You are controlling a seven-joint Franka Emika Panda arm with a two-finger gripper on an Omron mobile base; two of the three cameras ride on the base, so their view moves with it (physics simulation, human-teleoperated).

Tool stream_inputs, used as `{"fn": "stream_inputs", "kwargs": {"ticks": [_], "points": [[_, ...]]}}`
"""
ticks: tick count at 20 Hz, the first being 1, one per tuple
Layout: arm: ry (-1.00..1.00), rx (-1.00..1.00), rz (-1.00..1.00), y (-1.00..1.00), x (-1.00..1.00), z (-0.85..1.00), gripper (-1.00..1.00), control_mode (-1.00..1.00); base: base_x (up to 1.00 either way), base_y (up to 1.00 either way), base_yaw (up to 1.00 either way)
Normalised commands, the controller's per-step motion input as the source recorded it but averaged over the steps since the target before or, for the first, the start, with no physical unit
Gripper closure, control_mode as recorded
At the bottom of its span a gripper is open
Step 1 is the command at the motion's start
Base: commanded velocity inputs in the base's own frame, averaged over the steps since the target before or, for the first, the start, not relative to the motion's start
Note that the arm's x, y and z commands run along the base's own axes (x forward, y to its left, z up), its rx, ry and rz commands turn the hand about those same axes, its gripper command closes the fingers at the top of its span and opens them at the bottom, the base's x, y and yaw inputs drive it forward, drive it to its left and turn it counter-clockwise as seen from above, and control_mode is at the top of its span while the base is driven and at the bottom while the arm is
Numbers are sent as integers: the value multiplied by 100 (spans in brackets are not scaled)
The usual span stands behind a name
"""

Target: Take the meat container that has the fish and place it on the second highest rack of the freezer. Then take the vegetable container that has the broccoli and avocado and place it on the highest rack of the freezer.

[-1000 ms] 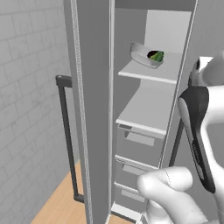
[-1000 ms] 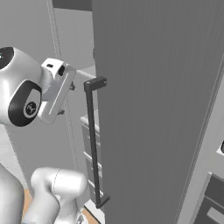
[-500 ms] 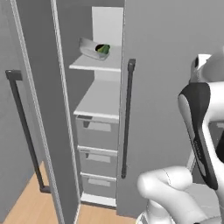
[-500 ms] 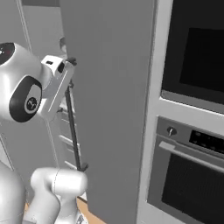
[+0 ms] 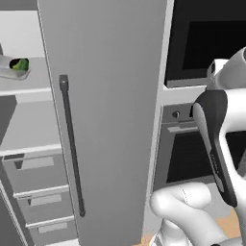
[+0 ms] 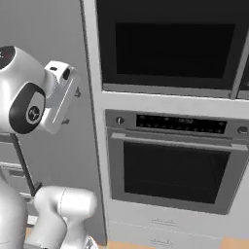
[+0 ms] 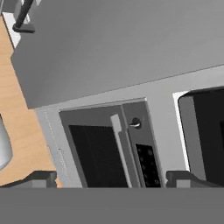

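Note:
The freezer (image 5: 110, 96) stands at the left, its grey door with a long dark bar handle (image 5: 71, 144) facing me. Left of the door the inside shows. On the highest rack (image 5: 26, 90) sits the vegetable container (image 5: 13, 68), with a bright green clump in it. Below it lies the bare second highest rack (image 5: 29, 132). The meat container with the fish is out of view. My gripper (image 6: 72, 107) is held up in front of the wall oven, open with nothing in it. In the hand view the gripper (image 7: 111, 177) has its fingertips (image 7: 39, 177) wide apart.
A black-glass wall oven (image 6: 170, 170) with a bar handle stands right of the freezer, with a second dark glass panel (image 6: 170, 44) above it. Grey drawers (image 5: 36, 192) fill the freezer's lower part. The wooden floor (image 7: 17, 109) lies at the base.
The whole picture has shifted: the camera has swung right, so the freezer's inside has slid to the left edge and the oven has come into view. The gripper stays open.

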Motion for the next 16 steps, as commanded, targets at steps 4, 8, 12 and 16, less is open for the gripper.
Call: {"fn": "stream_inputs", "kwargs": {"ticks": [4,8,12,16], "points": [[0,0,0,0,0,0,-100,100,0,-61,-57],[0,0,0,0,0,0,-100,100,0,-54,-45],[0,0,0,0,0,0,-100,100,0,-56,-32],[0,0,0,0,0,0,-100,100,12,-56,-19]]}}
